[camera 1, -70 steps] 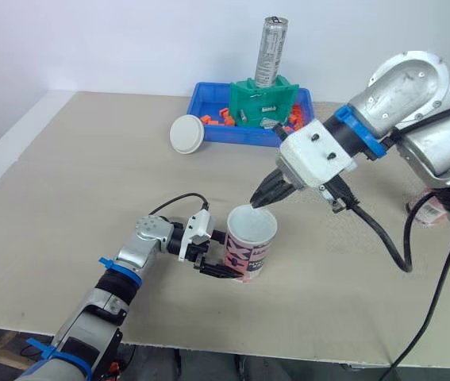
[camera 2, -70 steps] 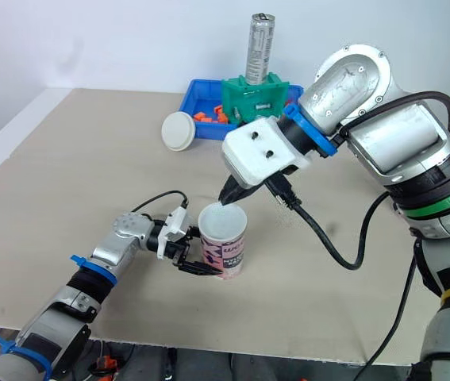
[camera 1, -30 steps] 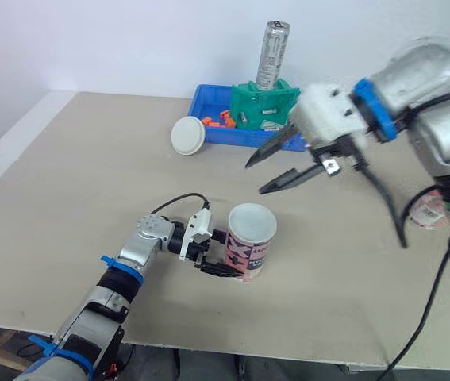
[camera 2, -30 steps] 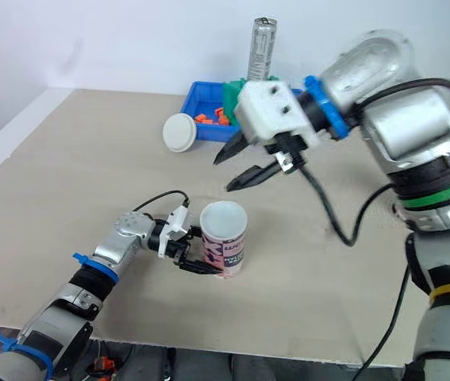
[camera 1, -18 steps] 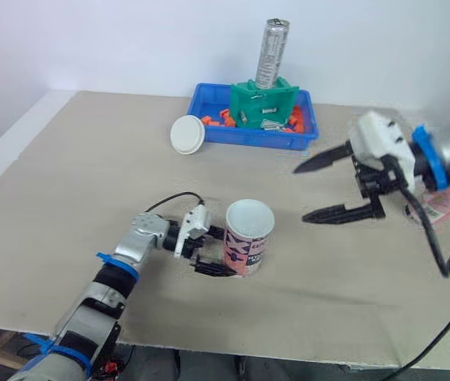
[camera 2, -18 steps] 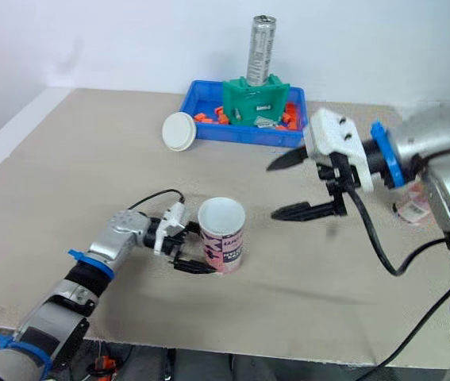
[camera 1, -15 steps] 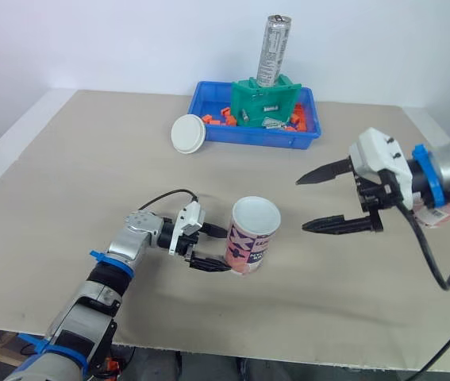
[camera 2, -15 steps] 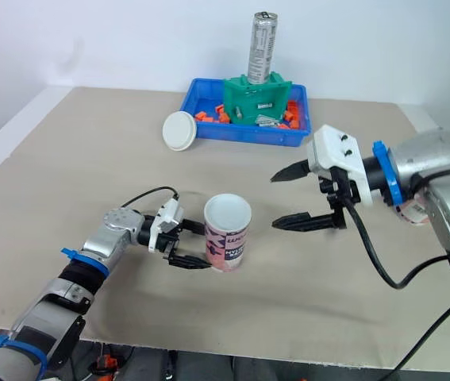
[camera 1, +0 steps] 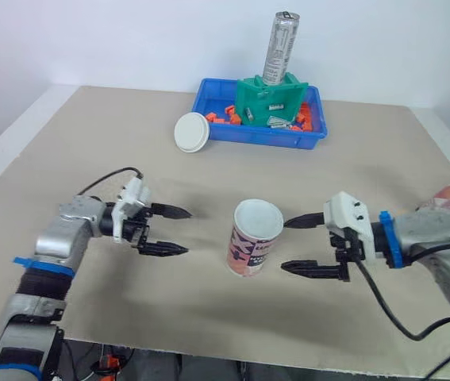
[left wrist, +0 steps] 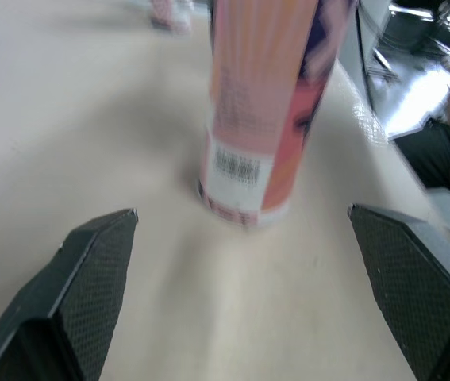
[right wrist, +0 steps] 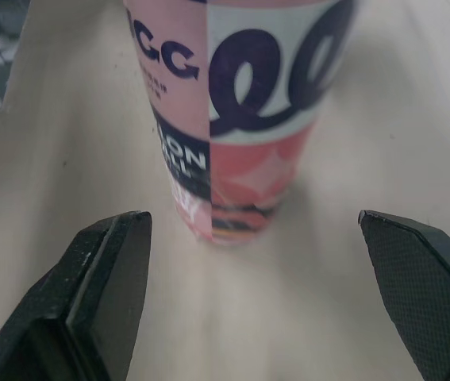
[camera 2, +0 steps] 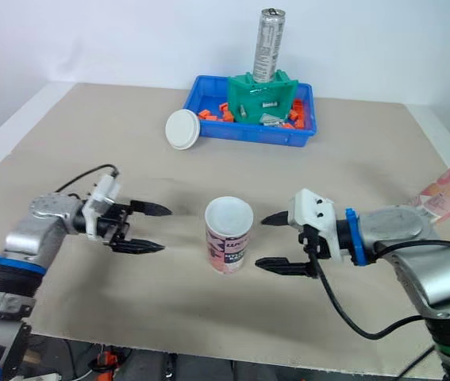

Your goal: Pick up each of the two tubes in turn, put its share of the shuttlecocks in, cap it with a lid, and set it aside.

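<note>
The pink printed cardboard tube (camera 1: 250, 248) stands upright in the middle of the beige counter (camera 1: 90, 151) with nothing holding it. My left tool (camera 1: 186, 232) hangs wide open and empty, well apart at its 9 o'clock. My right tool (camera 1: 286, 246) is equally spread and empty, just beside it at 3 o'clock. I judge the tube tall and light, so one fingertip landing first could topple or skid it. The round white plastic lid (camera 1: 191, 132) lies well off at 11 o'clock, and pressing it onto an unheld tube would likely knock the tube over.
</note>
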`<control>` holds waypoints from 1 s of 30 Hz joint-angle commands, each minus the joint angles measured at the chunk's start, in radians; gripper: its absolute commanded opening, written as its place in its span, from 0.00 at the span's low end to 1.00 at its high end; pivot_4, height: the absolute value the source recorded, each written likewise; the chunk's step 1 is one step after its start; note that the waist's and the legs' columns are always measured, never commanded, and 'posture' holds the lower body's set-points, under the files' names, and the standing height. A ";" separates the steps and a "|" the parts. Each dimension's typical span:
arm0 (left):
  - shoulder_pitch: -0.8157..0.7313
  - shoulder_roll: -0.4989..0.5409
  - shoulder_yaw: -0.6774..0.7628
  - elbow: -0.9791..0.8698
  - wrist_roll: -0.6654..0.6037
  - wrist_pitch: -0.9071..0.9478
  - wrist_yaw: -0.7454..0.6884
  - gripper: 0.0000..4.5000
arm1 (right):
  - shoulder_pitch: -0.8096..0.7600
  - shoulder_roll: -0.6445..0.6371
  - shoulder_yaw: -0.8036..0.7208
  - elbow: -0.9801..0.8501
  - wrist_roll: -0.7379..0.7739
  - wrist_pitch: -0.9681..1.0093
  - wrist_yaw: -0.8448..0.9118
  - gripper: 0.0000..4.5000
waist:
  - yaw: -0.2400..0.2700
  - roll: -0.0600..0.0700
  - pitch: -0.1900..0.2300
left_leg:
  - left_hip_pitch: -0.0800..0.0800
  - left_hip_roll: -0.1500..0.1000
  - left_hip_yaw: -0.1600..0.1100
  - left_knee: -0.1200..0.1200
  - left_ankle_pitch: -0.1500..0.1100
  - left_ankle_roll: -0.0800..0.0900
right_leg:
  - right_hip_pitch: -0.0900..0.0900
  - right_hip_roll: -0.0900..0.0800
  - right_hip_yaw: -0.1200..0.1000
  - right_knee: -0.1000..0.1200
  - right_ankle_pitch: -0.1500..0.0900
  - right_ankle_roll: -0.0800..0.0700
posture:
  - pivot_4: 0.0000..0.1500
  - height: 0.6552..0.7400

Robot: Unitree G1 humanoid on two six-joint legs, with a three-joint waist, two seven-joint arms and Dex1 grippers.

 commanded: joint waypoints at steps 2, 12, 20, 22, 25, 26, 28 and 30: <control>0.077 0.081 0.093 -0.256 -0.145 0.154 0.049 0.99 | -0.034 0.087 0.042 -0.004 -0.002 -0.022 -0.047 1.00 | -0.002 -0.001 0.001 | 0.000 0.000 0.000 0.000 0.000 0.000 | 0.000 0.000 0.000 0.000 0.000 0.001 | 1.00 1.00; 0.178 0.151 0.123 -0.401 -0.211 0.225 0.116 0.99 | -0.099 0.222 0.138 0.046 -0.026 -0.030 -0.076 1.00 | 0.001 -0.003 0.002 | 0.001 0.001 0.000 0.000 0.001 -0.001 | 0.000 0.001 -0.001 0.000 0.000 -0.004 | 1.00 1.00; 0.178 0.152 0.108 -0.398 -0.214 0.222 0.131 0.99 | -0.119 0.293 0.167 0.075 -0.038 -0.040 -0.086 1.00 | 0.001 -0.004 0.002 | 0.001 0.002 0.000 0.000 0.001 -0.001 | 0.000 0.001 -0.001 0.000 0.002 -0.002 | 1.00 1.00; 0.172 0.147 0.102 -0.395 -0.211 0.218 0.132 0.99 | -0.116 0.301 0.173 0.076 -0.039 -0.043 -0.087 0.94 | 0.001 -0.004 0.002 | 0.001 0.002 0.000 0.000 0.001 -0.001 | 0.000 0.002 -0.001 0.000 0.002 -0.002 | 1.00 1.00; 0.160 0.139 0.092 -0.390 -0.208 0.210 0.133 1.00 | -0.113 0.301 0.164 0.077 -0.035 -0.038 -0.091 0.75 | 0.001 -0.004 0.002 | 0.001 0.002 0.000 0.000 0.001 -0.001 | 0.000 0.002 -0.001 0.000 0.002 -0.002 | 1.00 1.00; 0.151 0.133 0.085 -0.386 -0.204 0.207 0.136 1.00 | -0.114 0.300 0.154 0.078 -0.029 -0.034 -0.095 0.67 | 0.001 -0.004 0.002 | 0.001 0.002 0.000 0.000 0.001 -0.001 | 0.000 0.002 -0.001 0.000 0.002 -0.001 | 1.00 1.00; 0.124 0.112 0.075 -0.374 -0.209 0.211 0.146 1.00 | -0.115 0.299 0.126 0.075 -0.008 -0.021 -0.102 0.61 | 0.001 -0.004 0.002 | 0.001 0.002 0.000 0.000 0.001 -0.001 | 0.000 0.002 -0.001 0.000 0.003 -0.002 | 1.00 1.00; 0.087 0.084 0.070 -0.360 -0.226 0.228 0.165 1.00 | -0.112 0.295 0.101 0.064 0.002 -0.009 -0.118 0.61 | 0.003 -0.004 0.002 | 0.001 0.002 0.000 0.001 0.001 -0.001 | 0.001 0.002 -0.001 0.000 0.003 -0.001 | 1.00 1.00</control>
